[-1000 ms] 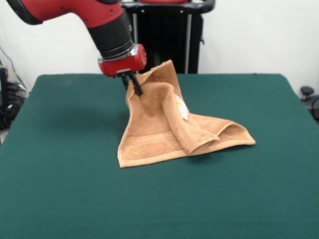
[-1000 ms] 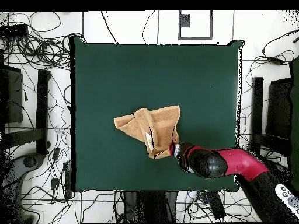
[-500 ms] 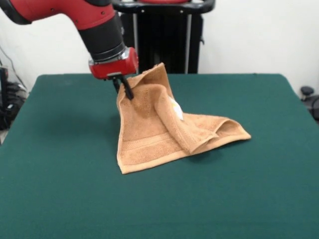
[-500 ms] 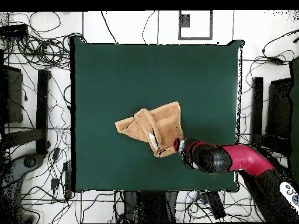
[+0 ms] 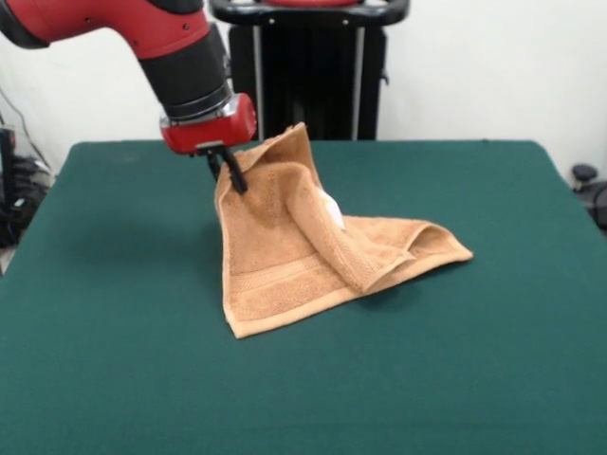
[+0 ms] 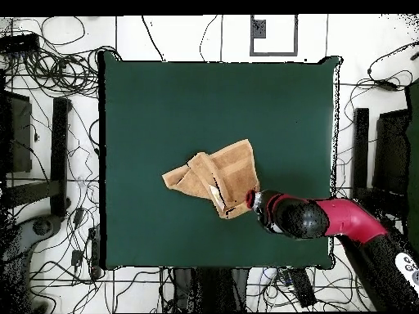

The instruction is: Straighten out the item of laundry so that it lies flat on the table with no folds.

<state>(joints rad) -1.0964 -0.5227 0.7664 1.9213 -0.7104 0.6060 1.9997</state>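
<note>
Towel [image 5: 303, 242] corner pinched aloft; overhead hides the fingers [image 5: 230, 171].

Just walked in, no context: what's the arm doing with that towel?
The Sawyer's end effector is shut on one raised edge of the orange-tan towel, holding that part up off the green table. The rest of the towel rests on the table, with a fold running across its middle and a doubled-over end on the side away from the end effector. So it is not flat yet; straightening is under way.
</note>
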